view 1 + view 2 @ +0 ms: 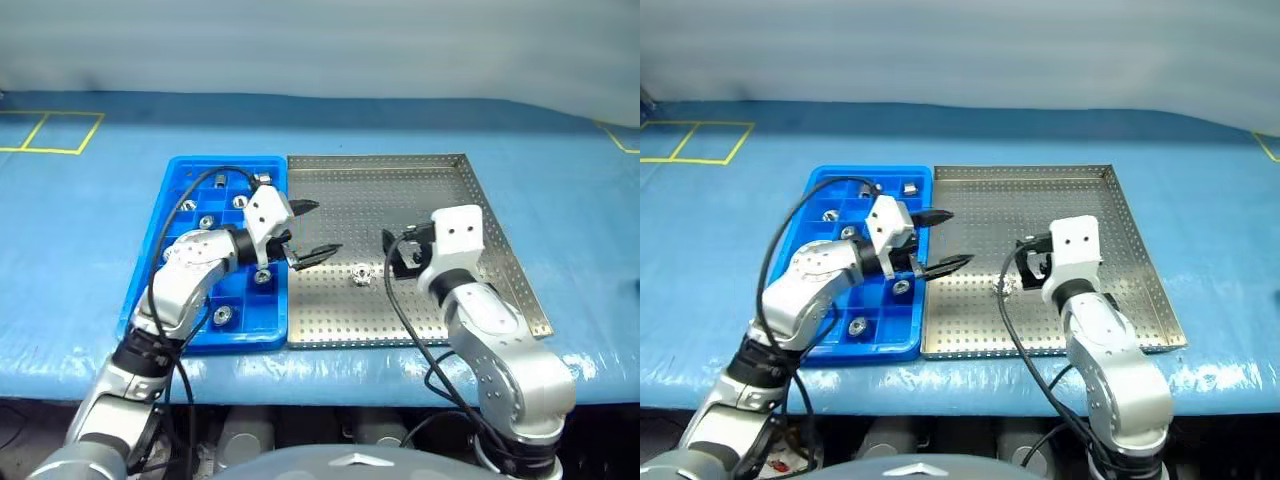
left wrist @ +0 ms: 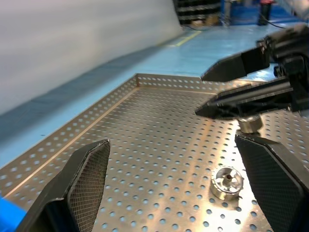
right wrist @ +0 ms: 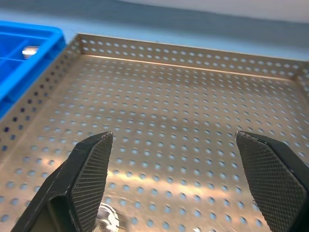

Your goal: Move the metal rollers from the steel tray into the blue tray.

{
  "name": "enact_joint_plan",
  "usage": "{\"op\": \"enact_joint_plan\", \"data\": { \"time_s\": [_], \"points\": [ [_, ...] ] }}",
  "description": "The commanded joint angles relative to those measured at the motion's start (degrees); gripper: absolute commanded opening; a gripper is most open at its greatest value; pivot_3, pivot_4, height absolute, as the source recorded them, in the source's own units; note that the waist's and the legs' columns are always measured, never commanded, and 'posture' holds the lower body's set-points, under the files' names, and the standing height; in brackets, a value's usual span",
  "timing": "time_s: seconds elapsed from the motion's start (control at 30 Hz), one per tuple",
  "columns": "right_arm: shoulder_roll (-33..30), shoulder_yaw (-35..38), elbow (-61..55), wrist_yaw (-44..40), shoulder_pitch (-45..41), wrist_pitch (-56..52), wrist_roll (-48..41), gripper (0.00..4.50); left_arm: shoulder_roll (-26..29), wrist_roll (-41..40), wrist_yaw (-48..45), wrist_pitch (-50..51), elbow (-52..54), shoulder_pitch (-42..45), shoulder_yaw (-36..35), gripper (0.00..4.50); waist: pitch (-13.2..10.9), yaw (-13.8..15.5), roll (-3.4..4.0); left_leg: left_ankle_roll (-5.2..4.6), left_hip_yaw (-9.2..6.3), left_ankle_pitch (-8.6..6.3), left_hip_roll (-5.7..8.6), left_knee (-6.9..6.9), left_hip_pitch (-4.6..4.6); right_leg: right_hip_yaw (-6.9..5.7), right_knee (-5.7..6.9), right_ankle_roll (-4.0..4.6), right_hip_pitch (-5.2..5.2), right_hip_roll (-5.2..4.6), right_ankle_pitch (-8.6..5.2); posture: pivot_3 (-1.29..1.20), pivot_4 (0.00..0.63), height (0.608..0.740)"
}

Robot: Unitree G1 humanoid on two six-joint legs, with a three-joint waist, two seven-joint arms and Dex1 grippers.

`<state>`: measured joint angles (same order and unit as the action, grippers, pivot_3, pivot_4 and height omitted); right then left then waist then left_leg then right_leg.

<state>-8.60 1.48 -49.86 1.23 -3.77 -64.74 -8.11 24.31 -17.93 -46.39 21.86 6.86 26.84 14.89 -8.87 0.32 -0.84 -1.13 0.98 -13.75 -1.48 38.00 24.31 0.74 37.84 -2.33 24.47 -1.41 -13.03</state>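
**Two rollers left on the steel tray, both grippers empty above them**

Two metal rollers are seen lying on the perforated floor of the steel tray (image 1: pixel 470 190), one mostly hidden by the right gripper, the other towards the tray's near edge and roughly midway between the two grippers. The latter is shown as a small, shiny silver cylinder with a round flange and a dark central hole; in the left wrist view (image 2: pixel 227 182) it rests with the hole facing up, and bright reflections are thrown onto the dotted floor around it.

The blue tray (image 1: pixel 175 180) is set just beside the steel tray on the robot's left, their rims touching or nearly so. It is a bright blue plastic tray divided into small square compartments. Several more rollers are scattered in separate compartments, among them one near the far edge (image 1: pixel 264 180), one at the near edge (image 1: pixel 223 315) and one just below the left wrist (image 1: pixel 262 277).

The left gripper (image 1: pixel 312 230) is held over the seam between the two trays, pointing across the steel tray, its black fingers (image 1: pixel 316 253) spread wide with nothing between them. The right gripper (image 1: pixel 395 253) is held above the steel tray just beside one of the two rollers, its fingers (image 3: pixel 89 174) likewise wide apart and empty. Both trays rest on a blue tabletop (image 1: pixel 560 200).
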Motion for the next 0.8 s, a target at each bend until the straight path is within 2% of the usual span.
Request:
{"op": "enact_joint_plan", "data": {
  "time_s": [0.03, 0.4, 0.8],
  "points": [
    [-0.7, 3.4, -5.4, 0.3, 2.4, -1.0, 0.8, 4.28, -2.0, 3.1, -2.0, -1.0, -5.3, 4.7, 3.1, 4.50, 0.0, -0.5, 0.00, 0.00, 0.00, 0.00, 0.00, 0.03, 0.00, 0.01, 0.01, -0.06, -0.01, 0.00, -0.02, -0.04, 0.150, 0.740],
    [1.6, 6.1, -9.9, 1.8, 6.8, -2.2, 2.1, 4.28, -7.9, 12.3, -8.3, -6.4, -22.4, 13.4, 11.6, 4.50, 0.0, -2.5, 0.02, -0.04, 0.08, 0.00, 0.00, 0.09, -0.05, 0.17, 0.07, -0.19, -0.01, 0.02, 0.00, -0.09, 0.150, 0.740],
    [2.2, 5.2, -10.1, 2.1, 7.7, -1.7, 2.8, 4.28, -13.7, 18.1, -10.7, -8.1, -34.1, 16.5, 13.9, 4.50, 0.0, -2.7, 0.02, -0.09, 0.16, -0.02, 0.02, 0.15, -0.06, 0.26, 0.07, -0.29, -0.01, 0.01, 0.01, -0.10, 0.150, 0.740]
  ]
}}
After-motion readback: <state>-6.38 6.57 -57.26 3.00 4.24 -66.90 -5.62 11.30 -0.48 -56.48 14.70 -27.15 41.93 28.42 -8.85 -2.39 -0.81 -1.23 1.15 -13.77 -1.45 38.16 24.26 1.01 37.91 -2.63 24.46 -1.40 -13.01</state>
